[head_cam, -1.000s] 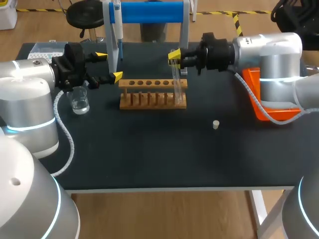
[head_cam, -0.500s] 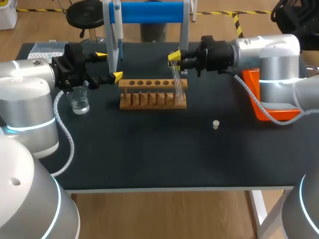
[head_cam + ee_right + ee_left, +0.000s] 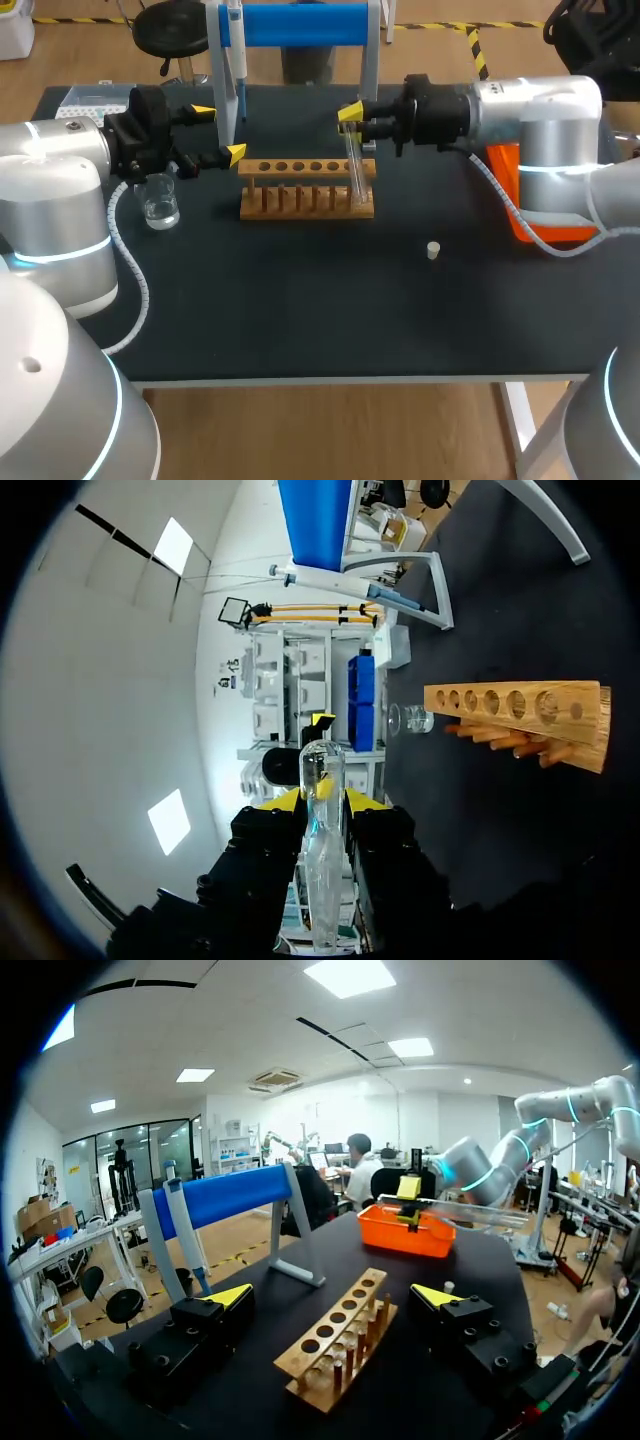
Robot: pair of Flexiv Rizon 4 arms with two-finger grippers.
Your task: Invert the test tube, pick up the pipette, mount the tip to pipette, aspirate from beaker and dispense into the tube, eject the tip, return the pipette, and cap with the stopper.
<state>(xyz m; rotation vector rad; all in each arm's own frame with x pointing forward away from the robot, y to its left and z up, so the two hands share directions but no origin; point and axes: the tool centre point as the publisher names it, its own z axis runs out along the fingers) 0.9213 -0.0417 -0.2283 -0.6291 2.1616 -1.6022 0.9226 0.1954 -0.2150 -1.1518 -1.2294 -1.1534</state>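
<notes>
Currently right gripper (image 3: pixel 350 113) pinches test tube (image 3: pixel 355 172) at rack's (image 3: pixel 290 201) end; left gripper (image 3: pixel 220 132) spread.

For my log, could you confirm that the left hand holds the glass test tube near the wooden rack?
Not quite: it is the right hand that holds the glass test tube near the wooden rack, as the right wrist view shows.

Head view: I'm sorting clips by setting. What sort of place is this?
Probably a laboratory-style bench for liquid handling: a wooden test tube rack, a clear glass test tube, a small glass beaker of clear liquid and a white pipette hanging on a blue-barred stand.
</notes>
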